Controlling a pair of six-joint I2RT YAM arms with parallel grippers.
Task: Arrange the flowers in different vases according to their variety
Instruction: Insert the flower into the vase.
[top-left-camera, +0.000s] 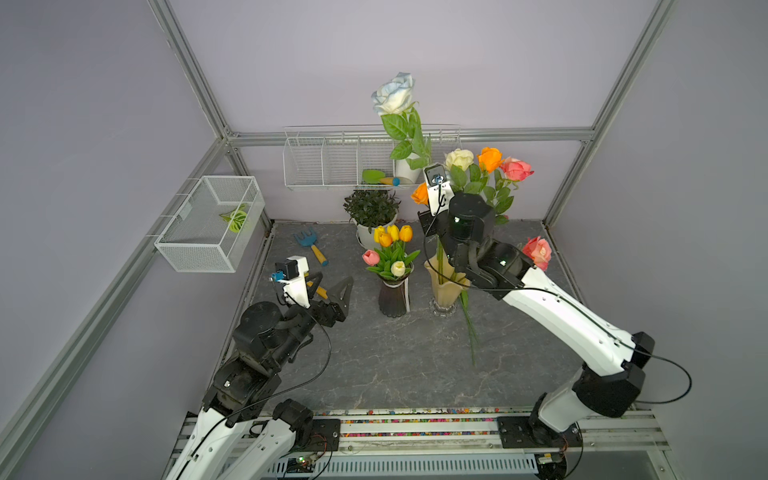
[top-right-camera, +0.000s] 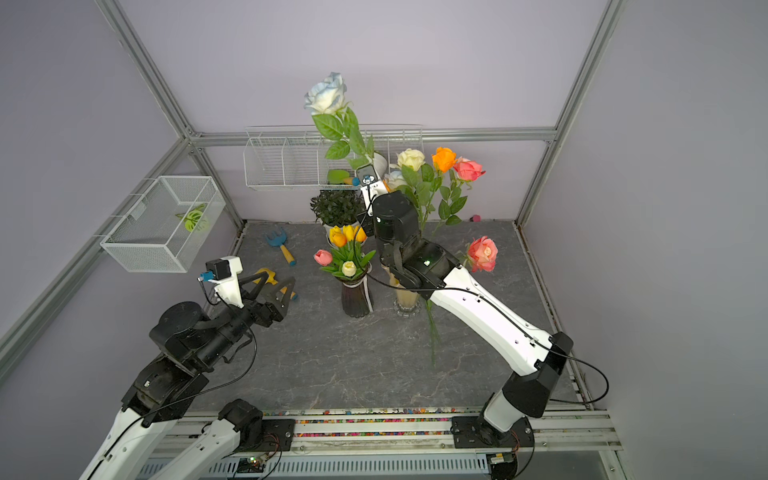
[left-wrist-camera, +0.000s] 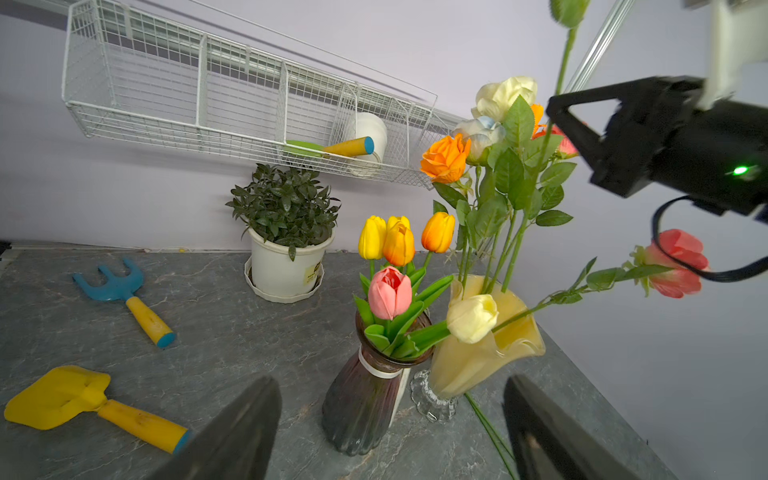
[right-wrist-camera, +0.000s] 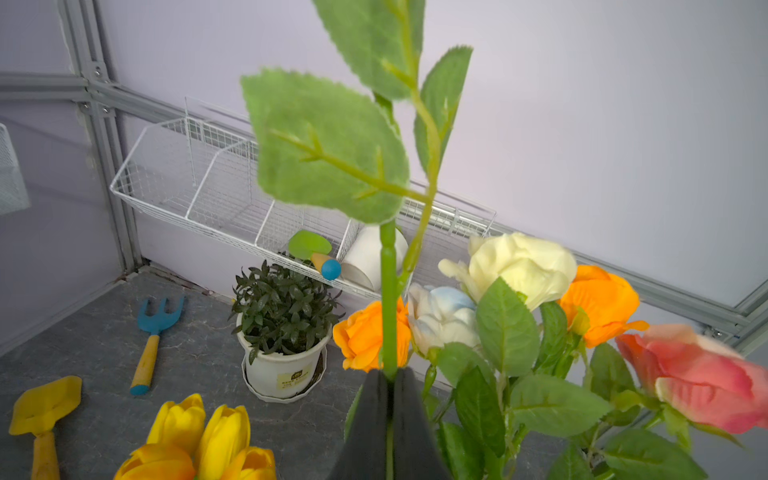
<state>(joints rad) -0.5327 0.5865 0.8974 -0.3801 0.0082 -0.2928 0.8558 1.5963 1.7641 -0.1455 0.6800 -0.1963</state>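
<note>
Two vases: purple vase (top-left-camera: 392, 299) (left-wrist-camera: 365, 407) and yellow vase (top-left-camera: 444, 291) (left-wrist-camera: 478, 361) stood just beside each other mid-table (top-left-camera: 395, 365), the purple one on the left arm's side.
Tulips (top-left-camera: 390, 249) (left-wrist-camera: 395, 245): yellow, orange, pink and cream heads were bunched upright in the purple vase.
Roses (top-left-camera: 490, 160) (right-wrist-camera: 523, 262): cream, orange, pink and one small white-blue bloom stood on leafy stems in the yellow vase.
White-blue rose (top-left-camera: 395, 93) (top-right-camera: 326, 93): it was carried upright, its bloom high above the wire shelf. The lower stem end was hidden, so whether it sat in the yellow vase could not be told.
Right gripper (right-wrist-camera: 388, 378): its fingers were clenched on that rose's green stem below the leaves, over the yellow vase.
Pink rose (top-left-camera: 538, 251) (left-wrist-camera: 677, 264): it leaned outward by the yellow vase, bloom beside the right forearm, stem running into the vase's mouth.
Left gripper (top-left-camera: 336, 277): its fingers were spread wide with nothing between them, above the table near the purple vase.
Potted plant (top-left-camera: 371, 205): it stood behind the vases, by the back wall.
Tools: blue rake (top-left-camera: 309, 243) and yellow shovel (left-wrist-camera: 58, 397) lay on the table's left side.
Wire shelf (top-left-camera: 324, 162): it hung on the back wall and held a white pot (top-left-camera: 405, 170) and a green trowel (top-left-camera: 374, 176).
</note>
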